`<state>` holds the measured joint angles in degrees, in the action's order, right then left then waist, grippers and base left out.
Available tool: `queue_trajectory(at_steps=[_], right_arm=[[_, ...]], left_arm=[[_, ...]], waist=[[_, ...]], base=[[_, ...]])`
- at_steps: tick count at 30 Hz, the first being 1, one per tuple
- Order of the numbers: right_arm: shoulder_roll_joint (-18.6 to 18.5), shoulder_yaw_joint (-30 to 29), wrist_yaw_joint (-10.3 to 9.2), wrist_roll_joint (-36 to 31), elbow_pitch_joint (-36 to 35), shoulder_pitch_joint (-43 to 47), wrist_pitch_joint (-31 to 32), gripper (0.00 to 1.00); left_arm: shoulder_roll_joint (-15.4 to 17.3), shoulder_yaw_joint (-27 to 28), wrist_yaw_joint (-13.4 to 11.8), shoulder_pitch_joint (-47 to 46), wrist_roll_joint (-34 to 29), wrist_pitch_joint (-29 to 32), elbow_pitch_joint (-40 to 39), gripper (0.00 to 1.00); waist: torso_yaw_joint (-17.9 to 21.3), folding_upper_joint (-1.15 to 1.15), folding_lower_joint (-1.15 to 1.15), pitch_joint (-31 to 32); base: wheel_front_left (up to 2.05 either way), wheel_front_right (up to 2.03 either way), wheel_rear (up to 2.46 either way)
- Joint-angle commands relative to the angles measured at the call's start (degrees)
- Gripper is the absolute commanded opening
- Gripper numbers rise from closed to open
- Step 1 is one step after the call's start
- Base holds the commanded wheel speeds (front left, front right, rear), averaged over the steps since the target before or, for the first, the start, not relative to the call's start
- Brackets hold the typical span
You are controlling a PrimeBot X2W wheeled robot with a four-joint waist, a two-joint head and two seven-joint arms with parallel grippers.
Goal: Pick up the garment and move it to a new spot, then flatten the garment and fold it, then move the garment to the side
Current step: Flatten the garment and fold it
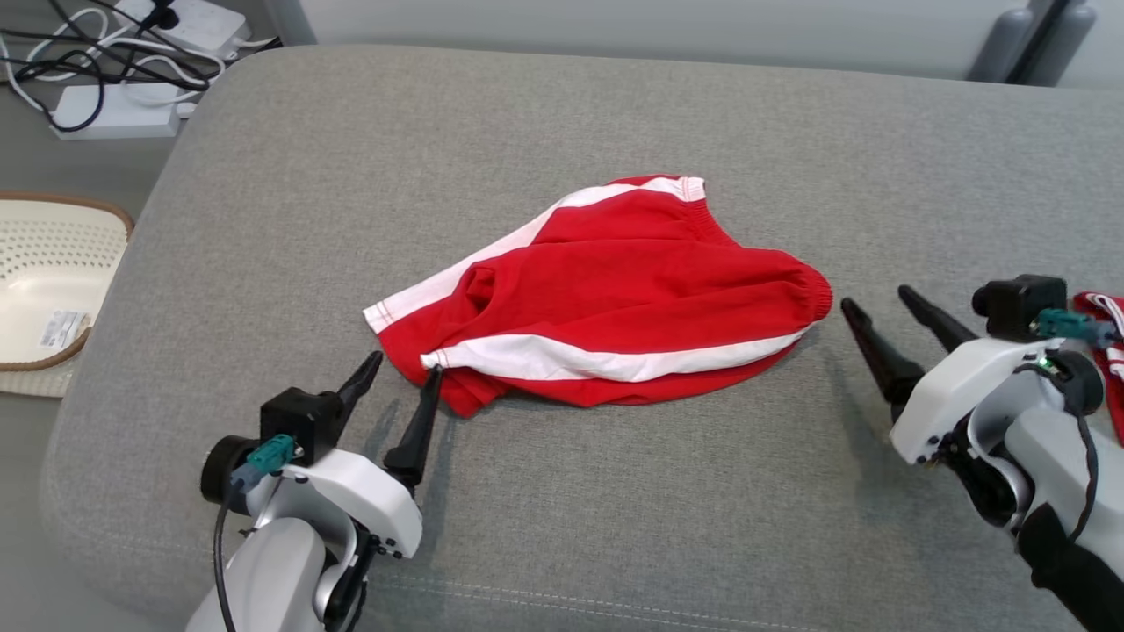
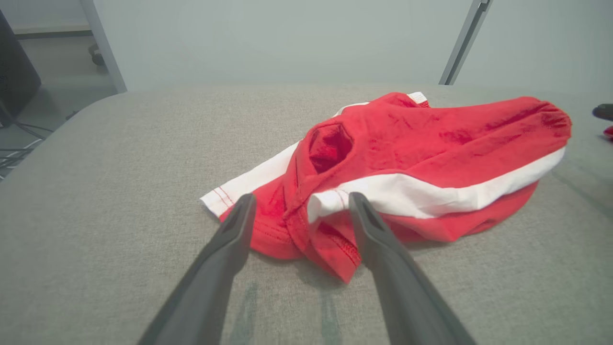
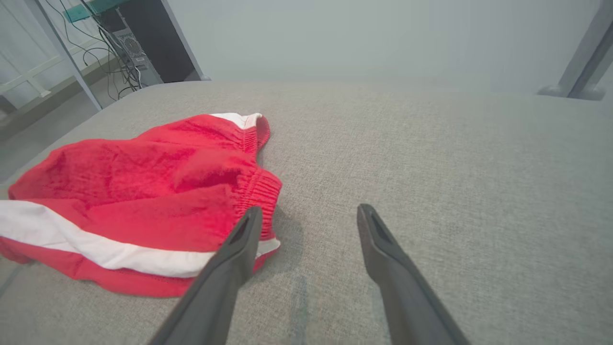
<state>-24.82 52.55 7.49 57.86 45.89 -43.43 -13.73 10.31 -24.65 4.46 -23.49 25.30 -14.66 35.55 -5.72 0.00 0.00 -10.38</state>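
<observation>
From where I stand, a pair of red shorts (image 1: 615, 290) with white side stripes lies rumpled near the middle of a grey upholstered cushion (image 1: 615, 114), the elastic waistband pointing toward the cushion's right edge and the leg openings toward the near left. There is wide bare fabric all round it: a broad strip to the far edge, another to the rounded left edge, and a clear band along the near edge with its line of stitching. The left gripper (image 1: 406, 363) sits low over the near-left part of the cushion with its two dark fingers spread wide and nothing between them gripped; in the left wrist view the gripper (image 2: 302, 196) frames the hem of the shorts (image 2: 431, 143), though I cannot tell whether a fingertip touches the cloth. The right gripper (image 1: 875, 297) is likewise spread wide and empty-handed, its tips just beside the waistband; the right wrist view shows the gripper (image 3: 310, 208) with open cushion ahead and the shorts (image 3: 143, 182) off to one side. Behind that wrist, at the right edge, lies another piece of red-and-white cloth (image 1: 1111, 351). Off the left edge, on the floor, stands a cream perforated basket (image 1: 53, 254) with a white label on its inner wall. Beyond the far-left corner lie white power strips (image 1: 114, 110) and tangled cables (image 1: 88, 53).
</observation>
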Motion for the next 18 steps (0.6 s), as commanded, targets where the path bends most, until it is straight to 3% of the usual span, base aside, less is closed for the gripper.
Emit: queue_trajectory(at_steps=[1, 13, 18], right_arm=[[-0.84, 0.52, 0.0, -0.7, -1.63, 1.88, -1.11, 1.0], [-1.1, 5.41, 0.0, -4.72, -2.15, 0.61, 0.99, 1.0], [-2.91, 8.89, 0.0, -7.26, -3.16, -1.34, 1.44, 1.0]], left_arm=[[0.85, 2.3, -0.2, -0.27, -0.84, -0.33, -1.72, 1.0], [-2.15, 3.97, 1.68, -0.43, -3.18, -0.34, -3.16, 1.0], [-2.68, 4.97, 2.29, -0.77, -4.08, -0.34, -3.22, 1.0]], waist=[[-0.67, 0.0, 0.0, -0.39], [-3.2, 0.0, 0.0, -3.68], [-4.1, 0.0, 0.0, -4.35]], base=[[0.0, 0.0, 0.0], [0.0, 0.0, 0.0], [0.0, 0.0, 0.0]])
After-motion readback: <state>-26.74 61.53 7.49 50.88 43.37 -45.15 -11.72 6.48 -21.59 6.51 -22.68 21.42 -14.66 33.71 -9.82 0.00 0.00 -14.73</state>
